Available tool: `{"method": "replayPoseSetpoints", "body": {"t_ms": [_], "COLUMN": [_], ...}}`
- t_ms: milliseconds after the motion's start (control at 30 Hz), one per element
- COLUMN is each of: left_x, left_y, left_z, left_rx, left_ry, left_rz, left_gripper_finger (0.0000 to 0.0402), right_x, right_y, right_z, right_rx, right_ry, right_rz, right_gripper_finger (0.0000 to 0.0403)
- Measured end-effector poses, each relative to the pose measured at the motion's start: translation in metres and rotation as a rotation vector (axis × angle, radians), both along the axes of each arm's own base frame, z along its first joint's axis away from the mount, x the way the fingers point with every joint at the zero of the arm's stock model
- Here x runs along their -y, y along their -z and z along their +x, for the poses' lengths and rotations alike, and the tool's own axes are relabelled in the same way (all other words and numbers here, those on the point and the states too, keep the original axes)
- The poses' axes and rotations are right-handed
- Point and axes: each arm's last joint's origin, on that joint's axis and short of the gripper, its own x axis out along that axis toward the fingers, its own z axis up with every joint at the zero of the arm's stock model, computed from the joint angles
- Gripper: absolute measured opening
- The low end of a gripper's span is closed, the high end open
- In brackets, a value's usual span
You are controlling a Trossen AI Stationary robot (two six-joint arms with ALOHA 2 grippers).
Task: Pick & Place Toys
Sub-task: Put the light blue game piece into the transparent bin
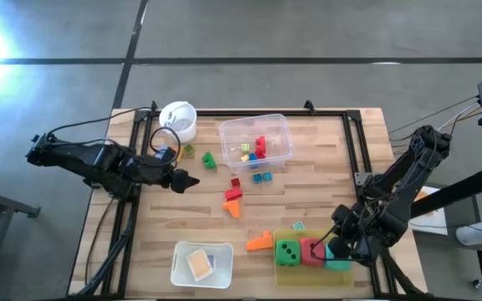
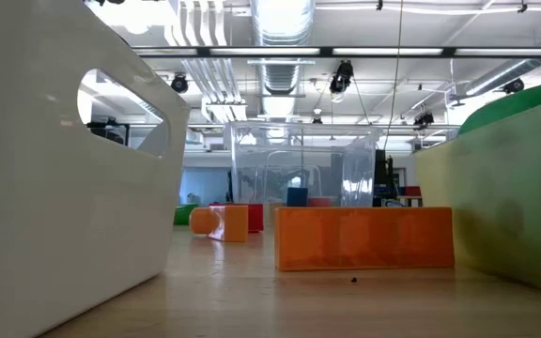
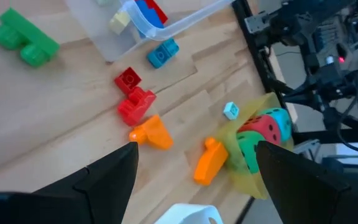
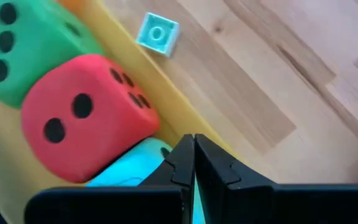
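High view, left gripper (image 1: 192,181): fingers spread wide, nothing between them, hovering over the tabletop (image 1: 325,167) at mid-left, nose aimed toward 3 o'clock.
High view, nearest toys: the red block (image 1: 234,191) and the orange block (image 1: 233,207) lie just past it, between 3 and 4 o'clock of the fingertips; they stack into a short line running 12 to 6. The left arm is clearly the closer one.
High view, tub: the clear tub (image 1: 283,127) sits toward 2 o'clock from that gripper, a few blocks already inside.
High view, right gripper (image 1: 342,247): pinched shut and empty, above the teal die (image 1: 339,261); green die (image 1: 288,252) and red die (image 1: 311,251) run in a row toward 9 o'clock from it.
Low view: a long orange brick (image 2: 364,238) fills the middle, broadside on; neither gripper shows here.
Left wrist view: red pair and orange block dead ahead between the open fingers (image 3: 114,174); the orange block's long axis looks skewed to the finger line, so a wrist turn seems needed.
Right wrist view: fingers (image 4: 179,163) meet tip to tip, above the teal die's edge, red die beside.
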Motion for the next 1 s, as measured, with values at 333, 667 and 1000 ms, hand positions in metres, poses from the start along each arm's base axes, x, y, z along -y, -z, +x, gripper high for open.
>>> {"method": "replayPoseSetpoints", "body": {"t_ms": [333,667,1000], "left_x": [0.003,0.002,-0.002], "left_y": [0.021,0.023,0.023], "left_z": [0.026,0.036,0.036], "left_rx": [-0.141,-0.140,-0.152], "left_ry": [0.131,0.361,0.466], "left_rz": [0.124,0.328,0.407], "left_gripper_finger": [0.0330,0.0330,0.0330], "right_x": [0.011,0.027,0.058], "right_y": [0.003,-0.007,-0.011], "right_z": [-0.007,0.002,0.034], "right_rx": [0.079,0.255,0.191], "right_ry": [0.188,0.432,0.548], "right_rz": [0.187,0.305,0.319], "right_gripper_finger": [0.0010,0.0119,0.0187]}}
